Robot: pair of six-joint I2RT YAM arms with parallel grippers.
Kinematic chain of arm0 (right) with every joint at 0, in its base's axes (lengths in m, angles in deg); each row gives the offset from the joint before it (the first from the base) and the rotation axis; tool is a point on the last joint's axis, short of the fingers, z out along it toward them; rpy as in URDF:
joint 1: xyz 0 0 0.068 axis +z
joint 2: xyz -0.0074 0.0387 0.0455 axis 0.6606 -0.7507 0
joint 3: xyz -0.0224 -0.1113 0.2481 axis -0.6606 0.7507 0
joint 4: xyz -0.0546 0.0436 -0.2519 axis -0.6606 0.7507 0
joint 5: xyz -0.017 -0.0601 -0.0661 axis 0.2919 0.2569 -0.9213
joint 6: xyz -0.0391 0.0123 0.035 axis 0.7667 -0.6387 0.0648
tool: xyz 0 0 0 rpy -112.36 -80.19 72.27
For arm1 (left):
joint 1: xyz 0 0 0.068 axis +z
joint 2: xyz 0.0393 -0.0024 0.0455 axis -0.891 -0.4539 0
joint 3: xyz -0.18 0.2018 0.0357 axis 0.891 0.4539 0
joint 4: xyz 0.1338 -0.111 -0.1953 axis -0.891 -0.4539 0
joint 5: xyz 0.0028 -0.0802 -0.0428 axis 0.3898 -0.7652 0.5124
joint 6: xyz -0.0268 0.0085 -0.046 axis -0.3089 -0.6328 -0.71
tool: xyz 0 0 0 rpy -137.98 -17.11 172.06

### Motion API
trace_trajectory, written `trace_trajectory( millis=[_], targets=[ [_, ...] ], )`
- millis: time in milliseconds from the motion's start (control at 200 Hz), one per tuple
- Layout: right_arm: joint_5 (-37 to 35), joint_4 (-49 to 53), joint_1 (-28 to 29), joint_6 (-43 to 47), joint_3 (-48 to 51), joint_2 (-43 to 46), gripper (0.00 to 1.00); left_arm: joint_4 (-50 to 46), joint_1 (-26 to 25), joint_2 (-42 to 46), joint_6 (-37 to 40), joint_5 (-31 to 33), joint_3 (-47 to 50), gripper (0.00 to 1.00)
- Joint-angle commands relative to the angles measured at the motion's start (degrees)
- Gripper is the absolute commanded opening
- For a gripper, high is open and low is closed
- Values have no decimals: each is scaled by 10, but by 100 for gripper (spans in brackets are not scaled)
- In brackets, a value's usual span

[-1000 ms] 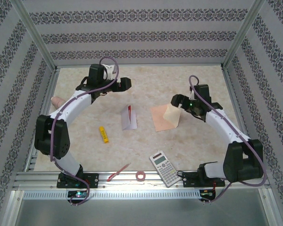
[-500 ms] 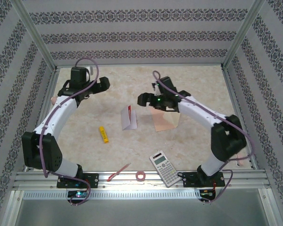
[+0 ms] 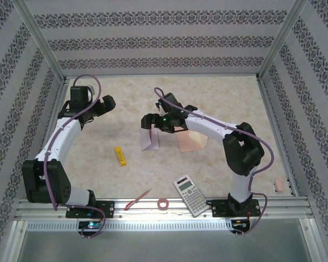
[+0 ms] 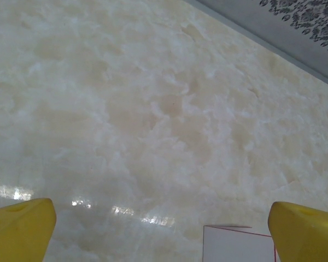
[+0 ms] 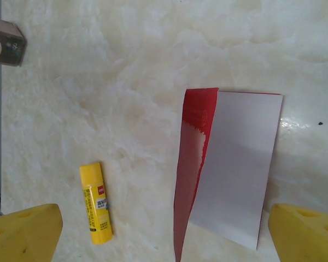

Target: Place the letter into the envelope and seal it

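While left jaws and right jaws gape wide, letter (image 3: 150,141) (image 5: 236,169) lies between glue stick (image 3: 120,155) (image 5: 96,203) and envelope (image 3: 192,141).

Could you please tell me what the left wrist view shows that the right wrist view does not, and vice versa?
Left wrist, not right wrist: a strip of patterned wall, upper right. Right wrist, not left wrist: the yellow glue stick, a brownish block at the upper left, and the red folded side of the letter. Both: the marbled table, that letter, and open yellow fingers, of the left gripper and the right gripper.
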Motion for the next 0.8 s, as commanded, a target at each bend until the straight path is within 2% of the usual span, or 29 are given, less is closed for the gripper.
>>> trace_trajectory(
  millis=[0,250,520,600,739,799],
  targets=[
    [0,20,9,-11,-16,-17,97,17,13,12,-17,-25,9,100],
    [-3,24,23,-17,-35,-55,95,28,18,9,-18,-35,19,100],
    [7,28,24,-17,-70,-96,82,33,22,7,-17,-43,27,100],
    [8,28,24,-17,-72,-99,75,35,23,6,-17,-44,28,100],
    [12,28,25,-15,-75,-103,56,36,26,2,-16,-47,33,100],
    [14,28,25,-14,-75,-105,45,39,27,-1,-17,-50,34,100]
  ],
)
